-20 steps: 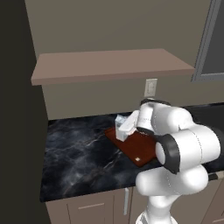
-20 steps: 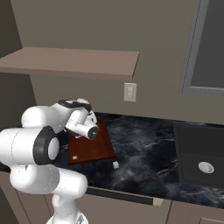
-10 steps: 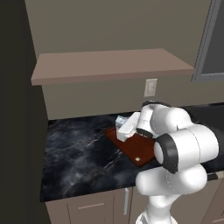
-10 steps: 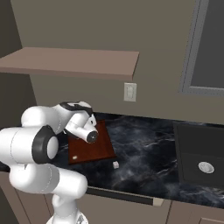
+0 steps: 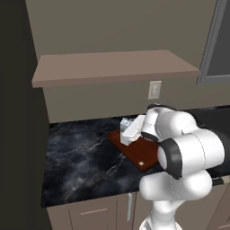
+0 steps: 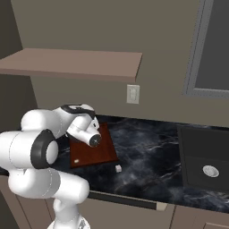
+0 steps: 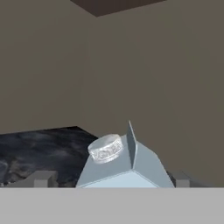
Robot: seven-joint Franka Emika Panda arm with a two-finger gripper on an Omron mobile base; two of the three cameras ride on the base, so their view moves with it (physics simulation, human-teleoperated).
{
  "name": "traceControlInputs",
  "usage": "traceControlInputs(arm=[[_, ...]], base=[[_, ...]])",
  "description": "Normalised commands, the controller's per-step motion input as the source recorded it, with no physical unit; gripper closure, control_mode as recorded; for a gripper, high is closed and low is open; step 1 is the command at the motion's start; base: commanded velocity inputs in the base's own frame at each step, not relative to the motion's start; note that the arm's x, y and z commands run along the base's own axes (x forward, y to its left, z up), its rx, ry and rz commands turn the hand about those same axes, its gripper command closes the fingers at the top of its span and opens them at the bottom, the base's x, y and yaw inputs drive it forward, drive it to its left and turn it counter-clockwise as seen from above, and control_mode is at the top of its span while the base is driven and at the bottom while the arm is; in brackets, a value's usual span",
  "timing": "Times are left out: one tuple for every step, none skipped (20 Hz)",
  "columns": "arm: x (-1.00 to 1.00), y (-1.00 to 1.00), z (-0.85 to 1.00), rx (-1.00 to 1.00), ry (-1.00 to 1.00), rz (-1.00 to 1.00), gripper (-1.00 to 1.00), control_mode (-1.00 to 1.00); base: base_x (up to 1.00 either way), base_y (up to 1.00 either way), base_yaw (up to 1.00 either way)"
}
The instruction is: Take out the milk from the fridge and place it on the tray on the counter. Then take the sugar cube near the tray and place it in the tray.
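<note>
Fingers point(image 7: 39, 178) are open around the milk point(image 5: 127, 130) on the tray point(image 5: 140, 152) — if tilted, the tall narrow carton may topple off the tray.

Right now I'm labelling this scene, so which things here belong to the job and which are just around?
Job things:
milk carton, between the claw's fingers
claw
tray
sugar cube, on the counter

Just around:
wall shelf
wall outlet
sink
</note>
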Motion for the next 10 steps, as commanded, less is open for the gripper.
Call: traceControlInputs(arm=[[-0.11, 0.00, 0.20, 0.00, -0.05, 0.01, -1.00, -1.00], [-0.26, 0.00, 0.37, 0.00, -0.13, 0.04, -1.00, -1.00], [-0.16, 0.00, 0.45, 0.00, -0.09, 0.05, -1.00, -1.00], [-0.19, 0.00, 0.60, 0.00, -0.12, 0.05, -1.00, -1.00], [-0.29, 0.00, 0.70, 0.00, -0.18, 0.07, -1.00, -1.00], [-0.12, 0.00, 0.59, 0.00, -0.11, 0.06, -1.00, -1.00], [-0.05, 0.00, 0.51, 0.00, -0.07, 0.04, -1.00, -1.00], [-0.02, 0.00, 0.51, 0.00, -0.07, 0.03, -1.00, -1.00], [-0.07, -0.06, 0.50, 0.00, -0.06, 0.03, -1.00, -1.00], [-0.08, -0.07, 0.43, 0.00, -0.04, 0.02, -1.00, -1.00]], base=[[0.00, 0.00, 0.00], [0.00, 0.00, 0.00], [0.00, 0.00, 0.00], [0.00, 0.00, 0.00], [0.00, 0.00, 0.00], [0.00, 0.00, 0.00], [0.00, 0.00, 0.00], [0.00, 0.00, 0.00], [0.00, 0.00, 0.00], [0.00, 0.00, 0.00]])
